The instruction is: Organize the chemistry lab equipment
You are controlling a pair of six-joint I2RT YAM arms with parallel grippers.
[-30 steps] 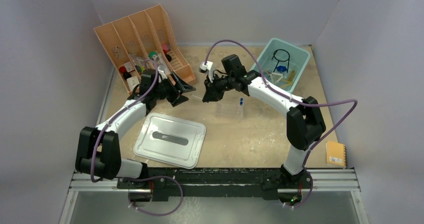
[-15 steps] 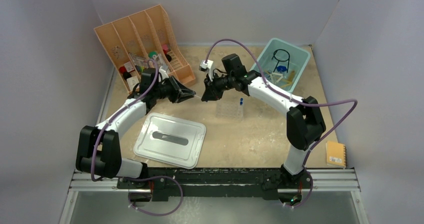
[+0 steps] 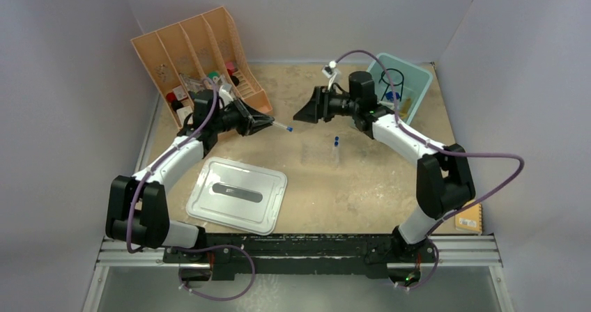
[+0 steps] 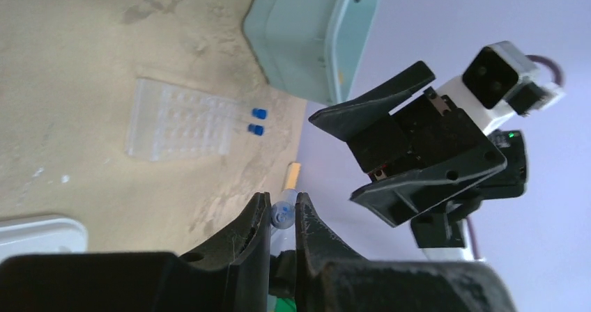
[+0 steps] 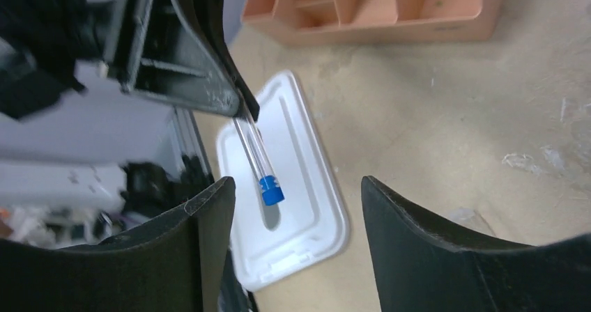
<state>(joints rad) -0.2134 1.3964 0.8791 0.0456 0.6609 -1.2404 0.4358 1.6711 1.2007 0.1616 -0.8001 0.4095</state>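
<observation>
A thin clear tube with a blue cap sticks out sideways from my left gripper, which is shut on its bare end above the table. My right gripper faces it from the right, open and apart from it; between its fingers the blue cap shows over the lid. The clear tube rack lies flat mid-table with two blue-capped tubes at its edge. In the left wrist view the rack lies beyond my shut left gripper.
The peach slotted organizer stands at the back left with small items in it. A teal bin at the back right holds a black wire ring and other pieces. The pale lid lies near the front left. A yellow notebook lies front right.
My left gripper closed on the tube. My right gripper let go of it, opened and drew back to the right, leaving the tube in the left gripper.
</observation>
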